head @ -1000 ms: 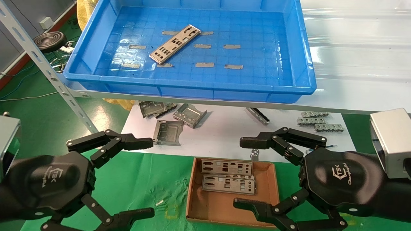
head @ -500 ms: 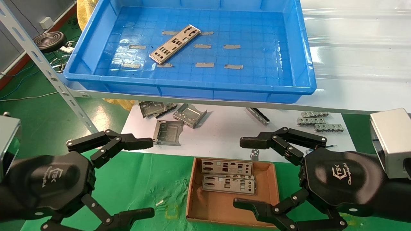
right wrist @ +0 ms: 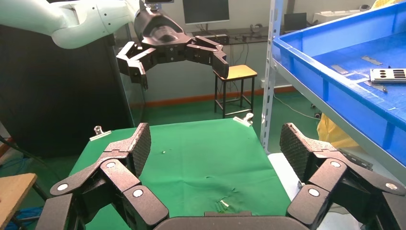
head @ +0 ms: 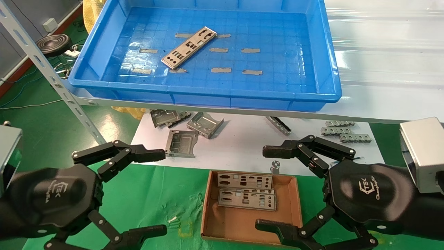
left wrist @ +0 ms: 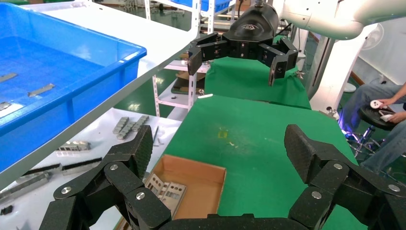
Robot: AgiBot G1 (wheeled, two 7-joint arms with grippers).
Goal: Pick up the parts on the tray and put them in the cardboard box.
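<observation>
1. Right end effector (head: 274, 189) sat over the right side of the cardboard box (head: 250, 239), fingers spread wide, nothing between them. Compared with half a second earlier, its upper finger had shifted slightly right and up, and the lower finger had dropped a touch; the gripper was still opening, only just.
2. Left end effector (head: 158, 191) was parked over the green cloth (head: 156, 194) to the left of the box, fingers also apart and empty, with no visible change across the earlier frames.
3. One part (head: 189, 47) lay flat and diagonal on the floor of the tray (head: 208, 95), left of centre, across a grey tape strip (head: 250, 50)'s row. Untouched, same pose as before.
4. Two parts (head: 247, 194) lay in the box near its far wall, one partly overlapping the other.
5. Judgement: a drop-off looked finished and the right gripper was still opening; the next reach would go up to the shelf for the last plate in the tray.
6. Outward: folded grey brackets (head: 204, 124) and comb strips (head: 341, 132) sat on the white sheet under the shelf, not targets. Small round washer-like bit (head: 275, 164) lay just beyond the box's far wall.
7. Risk guess: thin plate flat on the tray floor, hard to get a finger under.
</observation>
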